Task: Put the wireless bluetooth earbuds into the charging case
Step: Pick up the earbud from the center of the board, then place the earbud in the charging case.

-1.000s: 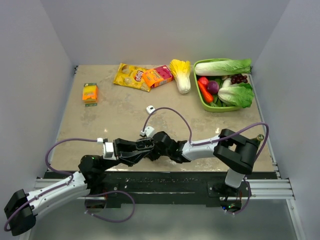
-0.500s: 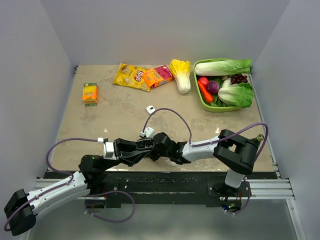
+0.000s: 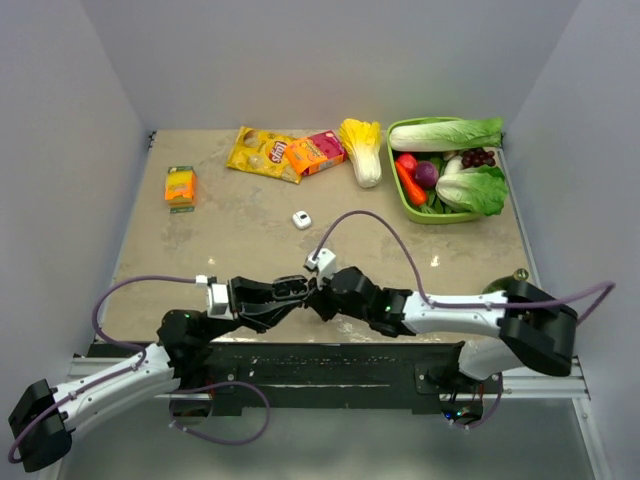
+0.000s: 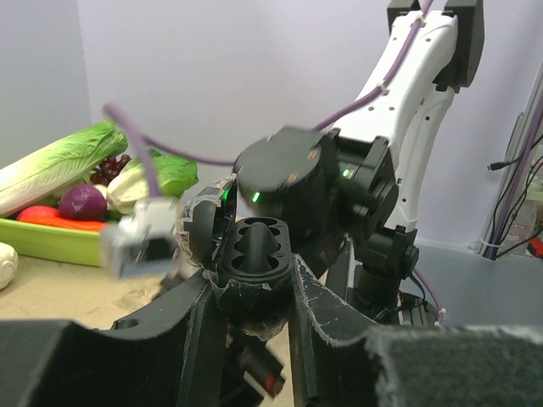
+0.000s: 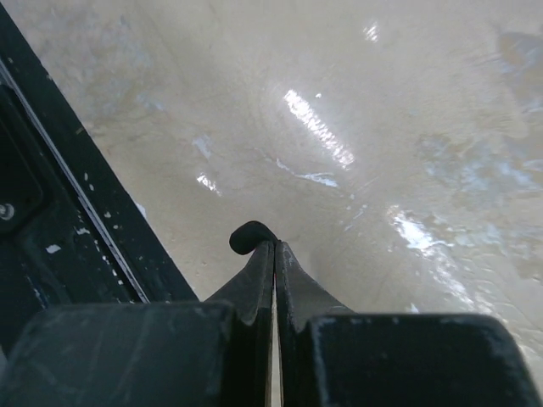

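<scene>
My left gripper is shut on the black oval charging case, held near the table's front edge. In the left wrist view the case sits between the fingers with its lid open and its moulded wells facing up; I see no bud in them. My right gripper is just right of the case. The right wrist view shows its jaws pressed together, pinching a small glossy black earbud at the tips, above the bare table. A small white object lies farther back on the table.
A green basket of vegetables stands at the back right. A yellow snack bag, an orange box and a cabbage lie along the back. An orange packet is at the left. The black front rail runs below the right gripper.
The right gripper has closed. Its arm has risen and stretched out, elbow swung to the right, and the wrist has shifted a little right of the case. The left arm has not moved.
</scene>
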